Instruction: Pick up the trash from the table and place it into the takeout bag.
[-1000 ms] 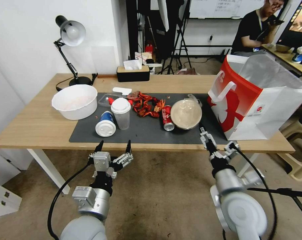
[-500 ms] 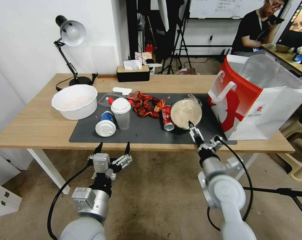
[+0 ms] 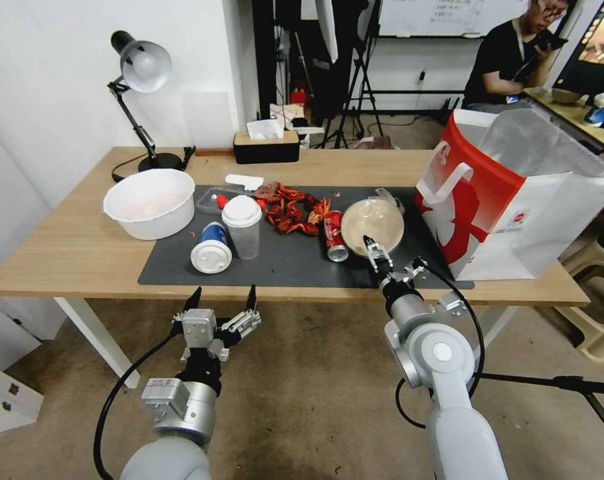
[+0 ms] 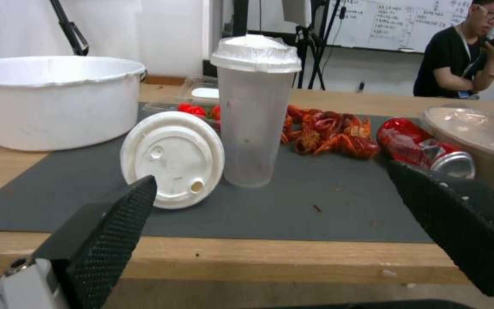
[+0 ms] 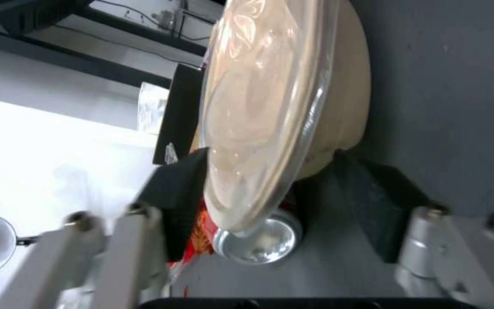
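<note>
At 9 o'clock on the table (image 3: 69,253), a white bowl (image 3: 149,203) is being seen, with a lamp (image 3: 142,67) behind it at 11 o'clock. Just right of the bowl, on the grey mat (image 3: 282,263), the blue cup (image 3: 212,248) is lying on its side with its white lid toward the robot, and the clear cup (image 3: 242,227) is standing upright beside it, the two nearly touching. The left gripper (image 3: 223,301) is being held in front of the table's near edge, at 6 o'clock from the cups, with its fingers spread wide and nothing between them. Red shells (image 3: 292,210) are lying past the mat's middle. Right of them, the can (image 3: 334,237) is lying on its side, touching the container (image 3: 373,227). The right gripper (image 3: 375,253) is being held at the container's near rim, at its 6 o'clock; in the right wrist view its fingers (image 5: 181,197) are parted on either side of the container (image 5: 270,107), not clenched on it. At 3 o'clock, the bag (image 3: 515,200) is standing upright at the table's right end, its mouth open.
</note>
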Robot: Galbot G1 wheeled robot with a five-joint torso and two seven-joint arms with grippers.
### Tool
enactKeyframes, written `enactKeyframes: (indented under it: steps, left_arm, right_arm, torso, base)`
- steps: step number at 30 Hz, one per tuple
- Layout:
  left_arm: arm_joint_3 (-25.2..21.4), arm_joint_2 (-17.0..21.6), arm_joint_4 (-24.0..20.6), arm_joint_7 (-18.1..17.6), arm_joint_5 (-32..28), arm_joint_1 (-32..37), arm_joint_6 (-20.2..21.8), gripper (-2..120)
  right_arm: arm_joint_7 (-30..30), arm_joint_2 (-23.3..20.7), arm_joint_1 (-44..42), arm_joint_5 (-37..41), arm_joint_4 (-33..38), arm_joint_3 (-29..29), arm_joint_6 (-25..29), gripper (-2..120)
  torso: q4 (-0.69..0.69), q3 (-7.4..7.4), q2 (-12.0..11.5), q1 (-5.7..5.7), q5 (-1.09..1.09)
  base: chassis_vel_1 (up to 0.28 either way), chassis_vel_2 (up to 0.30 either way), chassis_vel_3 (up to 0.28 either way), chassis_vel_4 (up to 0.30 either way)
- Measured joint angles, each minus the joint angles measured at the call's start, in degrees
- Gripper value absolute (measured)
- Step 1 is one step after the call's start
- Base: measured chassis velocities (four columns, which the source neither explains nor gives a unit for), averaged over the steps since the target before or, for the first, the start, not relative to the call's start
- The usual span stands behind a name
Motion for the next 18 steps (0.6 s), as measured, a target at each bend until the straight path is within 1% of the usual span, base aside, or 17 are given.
enactKeyframes:
  steps: [1, 4, 5, 7, 9, 10, 12, 13, 14, 15, 16, 17, 18]
  left_arm:
    - [0.0, 0.0, 0.0, 0.0, 0.0, 0.0, 0.0, 100]
    - [0.07, 0.07, 0.16, -0.1, 0.01, -0.04, -0.29, 100]
    - [0.07, 0.07, 0.16, -0.1, 0.01, -0.04, -0.29, 100]
    - [0.12, 0.18, 0.19, -0.16, 0.02, -0.13, -0.47, 100]
    - [0.12, 0.25, 0.19, -0.15, 0.22, -0.14, -0.6, 100]
    - [0.12, 0.25, 0.19, -0.15, 0.22, -0.14, -0.6, 100]
    - [0.12, 0.31, 0.19, -0.15, 0.33, -0.11, -0.81, 100]
    - [0.12, 0.31, 0.19, -0.15, 0.33, -0.11, -0.81, 100]
    - [0.12, 0.37, 0.19, -0.16, 0.38, -0.11, -0.97, 100]
    - [0.11, 0.42, 0.21, -0.18, 0.4, -0.11, -1.12, 100]
    - [0.11, 0.42, 0.21, -0.19, 0.4, -0.11, -1.14, 100]
    - [0.11, 0.44, 0.22, -0.25, 0.41, -0.12, -1.33, 100]
    - [0.11, 0.44, 0.22, -0.25, 0.41, -0.12, -1.33, 100]
  right_arm:
    - [0.0, 0.0, 0.0, 0.0, 0.0, 0.0, 0.0, 57]
    - [0.0, 0.02, -0.34, 0.45, 0.04, 0.23, -0.05, 45]
    - [0.0, 0.02, -0.34, 0.45, 0.04, 0.23, -0.05, 45]
    - [-0.09, -0.01, -0.84, 0.73, 0.43, 0.5, -0.09, 32]
    - [-0.01, -0.28, -1.13, 1.03, 0.76, 1.0, -0.02, 22]
    - [-0.01, -0.28, -1.13, 1.03, 0.76, 1.0, -0.02, 22]
    - [-0.15, -0.65, -1.51, 1.07, 1.42, 1.33, 0.18, 13]
    - [-0.15, -0.65, -1.51, 1.07, 1.42, 1.33, 0.18, 13]
    - [-0.55, -0.96, -2.03, 0.4, 2.29, 1.44, 0.36, 7]
    - [-1.18, -1.23, -2.52, -0.78, 3.11, 1.51, 0.55, 3]
    - [-1.49, -1.33, -2.68, -1.35, 3.4, 1.53, 0.59, 3]
    - [-4.1, -2.31, -3.98, -6.6, 5.41, 1.45, 0.99, 0]
    - [-4.1, -2.31, -3.98, -6.6, 5.41, 1.45, 0.99, 0]
  torso:
    - [0.0, 0.0, 0.0, 0.0, 0.0]
    - [0.0, 0.0, 0.0, 0.0, 0.0]
    - [0.0, 0.0, 0.0, 0.0, 0.0]
    - [0.0, -0.01, 0.0, 0.0, 0.0]
    - [0.0, -0.01, 0.0, -0.01, 0.0]
    - [0.0, -0.01, 0.0, -0.01, 0.0]
    - [0.01, -0.01, 0.0, 0.0, 0.01]
    - [0.01, -0.01, 0.0, 0.0, 0.01]
    - [0.0, 0.0, 0.0, 0.0, 0.0]
    - [0.0, 0.0, 0.0, 0.0, 0.01]
    - [0.0, 0.0, 0.0, 0.0, 0.0]
    - [0.0, 0.0, 0.0, 0.0, 0.01]
    - [0.0, 0.0, 0.0, 0.0, 0.01]
  base:
    - [0.0, 0.0, 0.0, 0.0]
    - [0.0, 0.0, 0.0, 0.0]
    - [0.0, 0.0, 0.0, 0.0]
    - [0.0, 0.0, 0.0, 0.0]
    - [0.0, 0.0, 0.0, 0.0]
    - [0.0, 0.0, 0.0, 0.0]
    - [0.0, 0.0, 0.0, 0.0]
    - [0.0, 0.0, 0.0, 0.0]
    - [0.0, 0.0, 0.0, 0.0]
    - [0.0, 0.0, 0.0, 0.0]
    - [0.0, 0.0, 0.0, 0.0]
    - [0.0, 0.0, 0.0, 0.0]
    - [0.0, 0.0, 0.0, 0.0]
